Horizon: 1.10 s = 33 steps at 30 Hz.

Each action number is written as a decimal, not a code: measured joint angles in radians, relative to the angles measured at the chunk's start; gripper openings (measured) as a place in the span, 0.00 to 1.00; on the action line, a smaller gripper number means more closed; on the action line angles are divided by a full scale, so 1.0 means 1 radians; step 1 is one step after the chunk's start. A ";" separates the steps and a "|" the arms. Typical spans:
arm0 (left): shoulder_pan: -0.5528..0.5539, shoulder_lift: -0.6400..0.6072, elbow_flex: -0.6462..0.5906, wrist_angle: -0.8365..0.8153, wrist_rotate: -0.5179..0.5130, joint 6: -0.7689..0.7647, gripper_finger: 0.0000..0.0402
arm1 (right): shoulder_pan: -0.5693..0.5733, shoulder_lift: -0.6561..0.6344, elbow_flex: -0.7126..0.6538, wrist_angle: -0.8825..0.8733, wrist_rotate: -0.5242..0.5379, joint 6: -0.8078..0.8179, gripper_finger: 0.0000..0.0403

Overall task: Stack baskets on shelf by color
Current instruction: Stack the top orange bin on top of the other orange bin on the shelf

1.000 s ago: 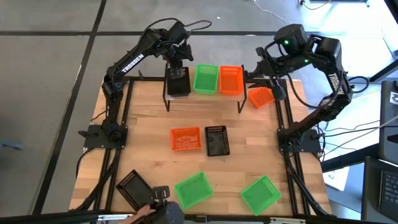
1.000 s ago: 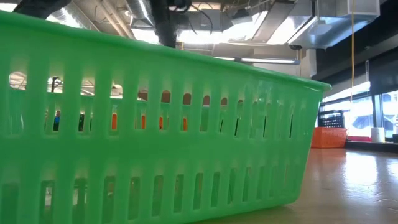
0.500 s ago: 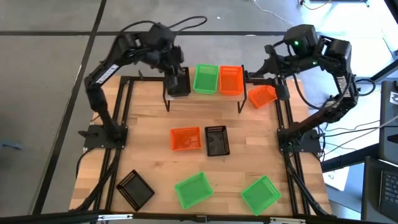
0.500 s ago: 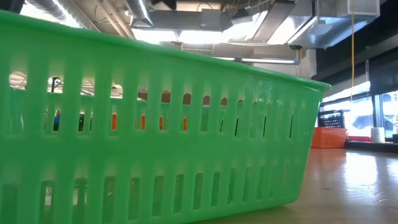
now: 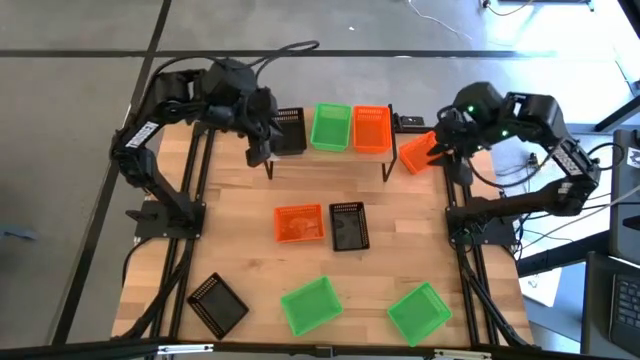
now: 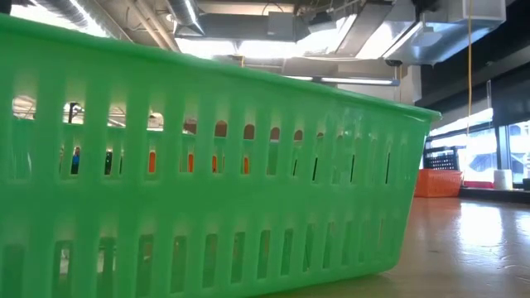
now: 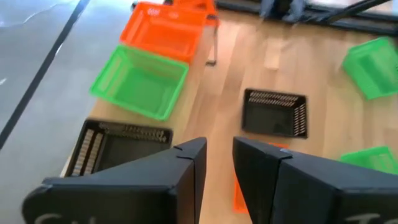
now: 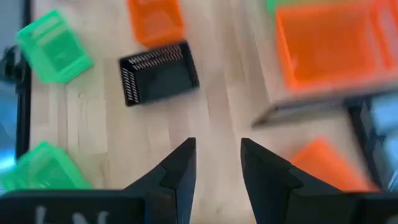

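Observation:
The shelf [image 5: 330,150] stands at the table's far middle. It carries a black basket [image 5: 288,130], a green one [image 5: 331,127] and an orange one [image 5: 371,128] side by side. Another orange basket [image 5: 419,153] rests on the table at the shelf's right end. My left gripper [image 5: 258,150] hangs open and empty above the shelf's left end, the black basket [image 7: 118,146] just beyond its fingers. My right gripper [image 5: 440,143] is open and empty above the loose orange basket [image 8: 323,165].
Mid-table lie an orange basket [image 5: 299,223] and a black one [image 5: 349,225], side by side. Near the front edge are a black basket [image 5: 217,304] and two green ones [image 5: 311,304] [image 5: 418,312]. One green basket [image 6: 207,165] fills the low view.
My left gripper has drawn away from the black basket on the shelf, going up and toward the table's left and near side; the basket stays put. My right gripper has come down toward the orange basket beside the shelf, rolling as it went. A person's hand at the near edge is gone.

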 joint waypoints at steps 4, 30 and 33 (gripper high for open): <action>-0.022 0.002 -0.001 -0.036 -0.052 -0.022 0.18 | 0.000 -0.034 -0.117 0.003 0.076 0.243 0.30; -0.024 -0.041 -0.002 -0.089 0.025 0.030 0.18 | -0.292 -0.047 -0.833 0.574 0.137 0.411 0.30; -0.024 -0.049 -0.001 -0.090 0.025 0.029 0.18 | -0.331 -0.047 -0.874 0.663 0.137 0.362 0.30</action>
